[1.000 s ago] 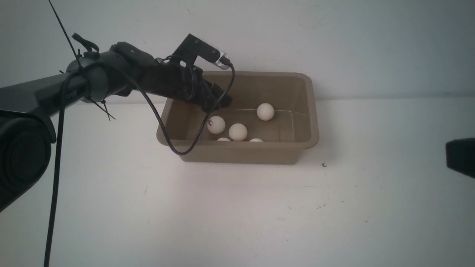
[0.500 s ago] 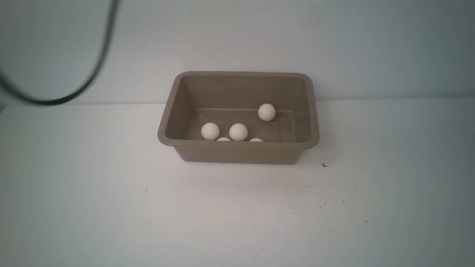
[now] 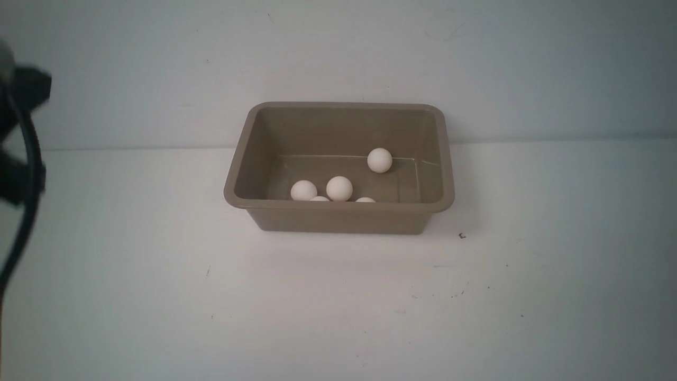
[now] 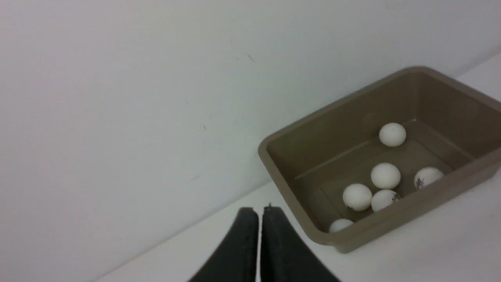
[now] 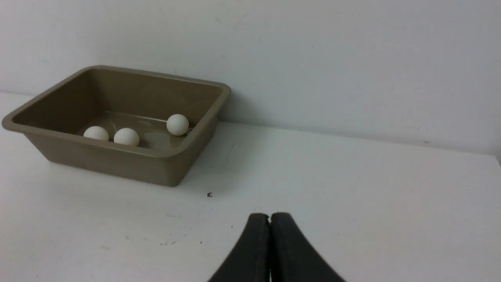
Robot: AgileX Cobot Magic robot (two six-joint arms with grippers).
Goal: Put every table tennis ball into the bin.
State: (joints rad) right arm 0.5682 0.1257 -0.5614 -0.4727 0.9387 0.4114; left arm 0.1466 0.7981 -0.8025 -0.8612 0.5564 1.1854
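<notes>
Table tennis balls (image 4: 385, 176) are lying inside the bin (image 4: 344, 129), their dark print too blurred to read. Outside the bin, the left fingers (image 4: 244, 243) and right fingers (image 5: 258, 243) are clenching shut on nothing.

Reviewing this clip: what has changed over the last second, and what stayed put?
The left gripper pulled back from over the bin toward the robot's left; its jaws are shut on nothing. The right gripper left the front view, jaws shut too. The leftmost ball rolled slightly toward the near wall. Bin and other balls stayed put.
</notes>
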